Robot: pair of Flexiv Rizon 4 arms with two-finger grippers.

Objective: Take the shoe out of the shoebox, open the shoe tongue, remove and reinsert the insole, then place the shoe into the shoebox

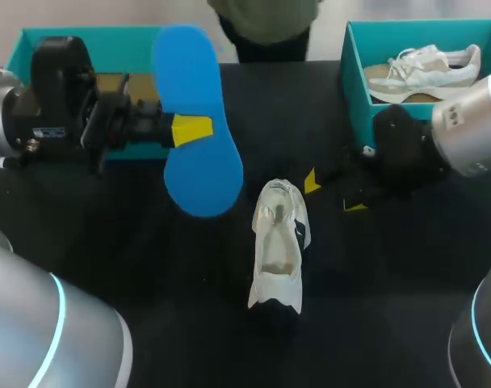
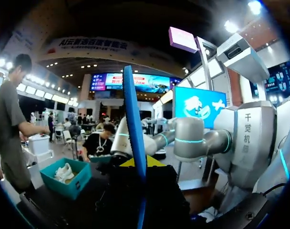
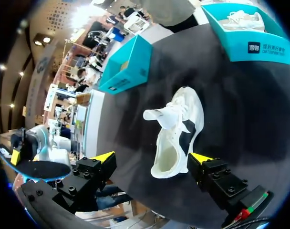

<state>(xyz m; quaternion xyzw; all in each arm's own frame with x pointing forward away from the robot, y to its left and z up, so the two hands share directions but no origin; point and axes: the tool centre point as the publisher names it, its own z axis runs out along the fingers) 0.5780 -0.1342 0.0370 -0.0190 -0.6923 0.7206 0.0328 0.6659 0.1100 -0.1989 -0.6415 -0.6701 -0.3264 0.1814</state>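
Observation:
A white shoe [image 1: 279, 246] lies on the black table [image 1: 189, 307] near the middle, its tongue pulled up and its opening bare. My left gripper [image 1: 193, 129] is shut on a blue insole [image 1: 201, 174], held in the air to the left of and behind the shoe. In the left wrist view the insole [image 2: 133, 124] stands edge-on between the fingers of my left gripper [image 2: 138, 164]. My right gripper [image 1: 333, 194] hangs open just right of the shoe. In its wrist view the shoe [image 3: 176, 136] lies ahead of the open right gripper [image 3: 150, 158], untouched.
A teal shoebox [image 1: 354, 89] at the back right holds a second pale shoe [image 1: 423, 69]. Another teal box [image 1: 35, 40] stands at the back left behind my left arm. A person stands at the table's far edge.

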